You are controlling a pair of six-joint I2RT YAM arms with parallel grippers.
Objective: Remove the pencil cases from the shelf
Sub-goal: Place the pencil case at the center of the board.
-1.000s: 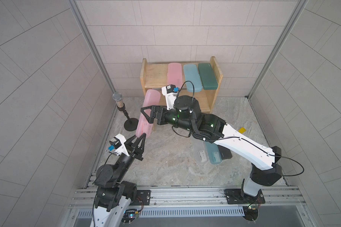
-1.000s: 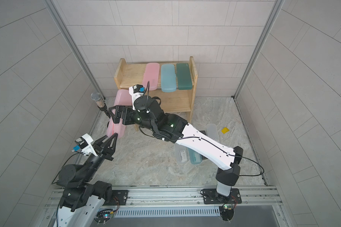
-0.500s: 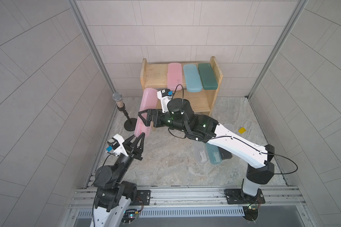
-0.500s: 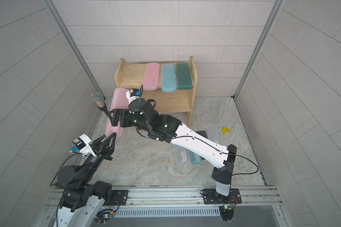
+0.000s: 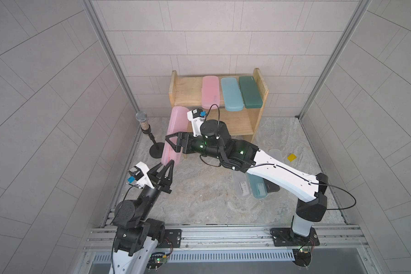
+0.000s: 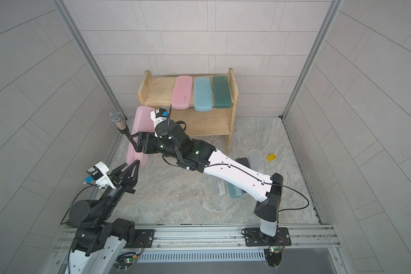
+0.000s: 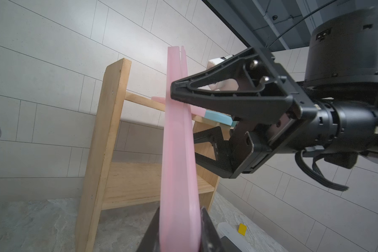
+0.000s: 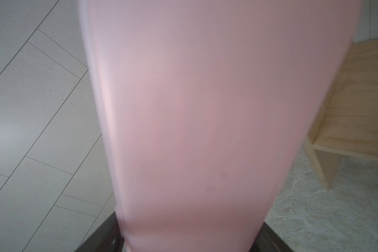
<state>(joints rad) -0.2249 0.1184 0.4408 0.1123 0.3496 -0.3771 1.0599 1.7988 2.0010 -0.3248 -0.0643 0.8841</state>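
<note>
Left gripper (image 5: 167, 164) clamping lower end of pink case (image 5: 173, 123), holding it near upright, clear of shelf (image 5: 188, 90), near its left side panel. Right gripper (image 5: 172, 144) straddling case mid-length; pinching or not, cannot tell. Judging: light, stiff, slick shell, likely pivoting in end grip; flat faces mid-length looking best hold. Top tier carrying three cases (image 5: 231, 93).

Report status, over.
Left tool shut on pink case, lower end. Right tool straddles its middle, grip unclear. Three more cases on shelf. Microphone stand close beside.

no legible text, labels or numbers
</note>
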